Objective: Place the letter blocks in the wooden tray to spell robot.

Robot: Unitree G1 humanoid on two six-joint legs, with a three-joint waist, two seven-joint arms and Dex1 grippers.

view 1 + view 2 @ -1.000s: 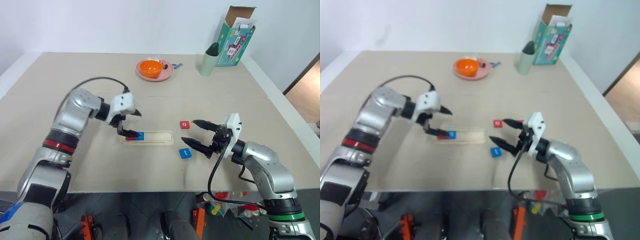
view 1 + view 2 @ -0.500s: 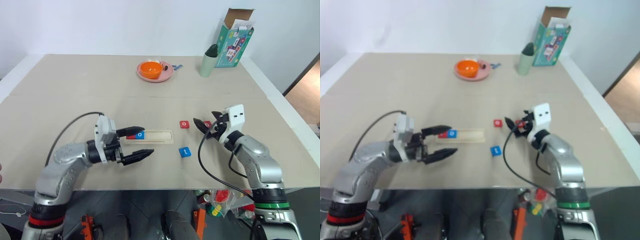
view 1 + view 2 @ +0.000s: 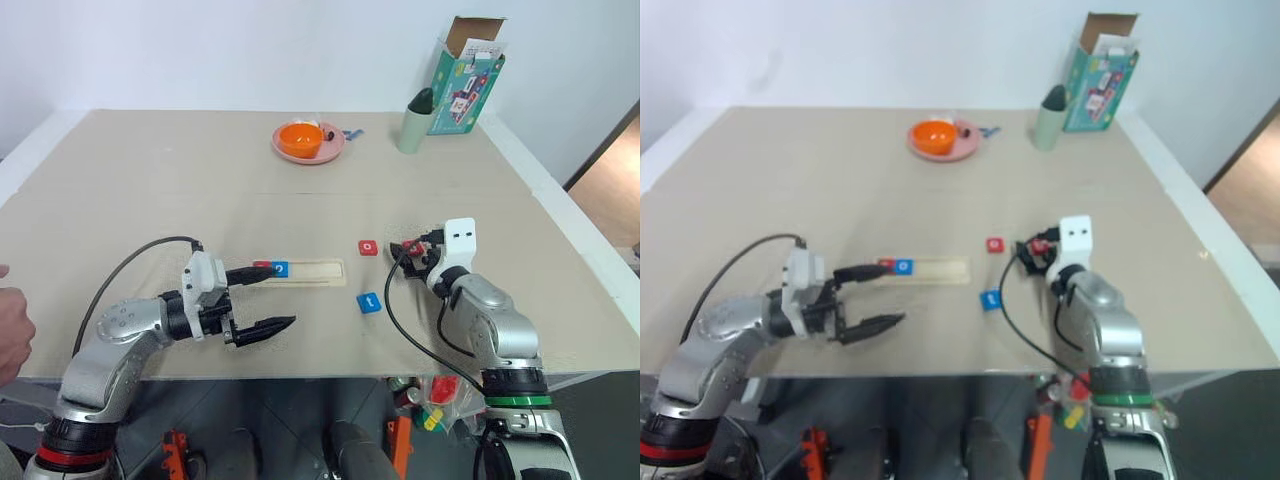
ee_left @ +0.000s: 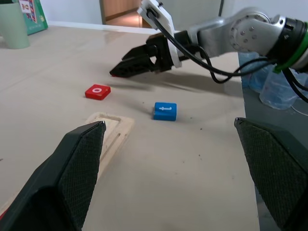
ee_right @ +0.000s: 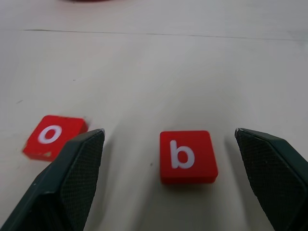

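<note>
The tray (image 3: 297,271) lies on the table (image 3: 200,190) with a red block (image 3: 262,267) and a blue block (image 3: 280,268) side by side at its left end. Right of the tray sit a red "o" block (image 3: 368,247) and, nearer the table's front edge, a blue block (image 3: 369,302). A red "b" block (image 5: 187,156) lies between the fingers of the right claw (image 3: 410,251), whose jaws stand wide apart around it without touching. A second ago this claw hung beside the blue block; it has since swung forward to the "b". The left claw (image 3: 262,298), jaws wide and empty, has drawn back from the tray's left end toward the front edge. A person's hand (image 3: 12,330) now shows at the far left.
</note>
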